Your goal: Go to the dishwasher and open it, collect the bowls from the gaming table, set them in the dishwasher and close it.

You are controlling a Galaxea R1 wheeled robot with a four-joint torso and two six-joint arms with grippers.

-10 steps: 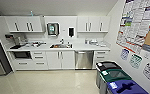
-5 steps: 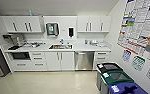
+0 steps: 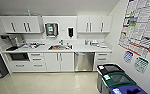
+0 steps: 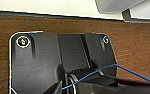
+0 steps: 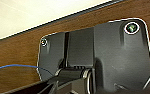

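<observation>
Brushed stainless-steel dishwasher (image 3: pixel 84 61) gleams among smooth white cabinets (image 3: pixel 59 61); the pale floor (image 3: pixel 48 83) shines glossy, and paper posters (image 3: pixel 140 25) cover the matt wall.

No words, numbers or brand names can be read anywhere. On the right-hand wall hangs a large notice board (image 3: pixel 141 27) crowded with printed sheets, but their print is too blurred to make out. Below it, smaller paper signs (image 3: pixel 141 65) are fixed to the wall, one blue and one green; their lettering is also illegible. The bins (image 3: pixel 116 80) beneath carry small white labels (image 3: pixel 106 77) on their lids, with nothing legible on them. A green-lit panel on the wall dispenser (image 3: pixel 51 29) shows no readable characters.
</observation>
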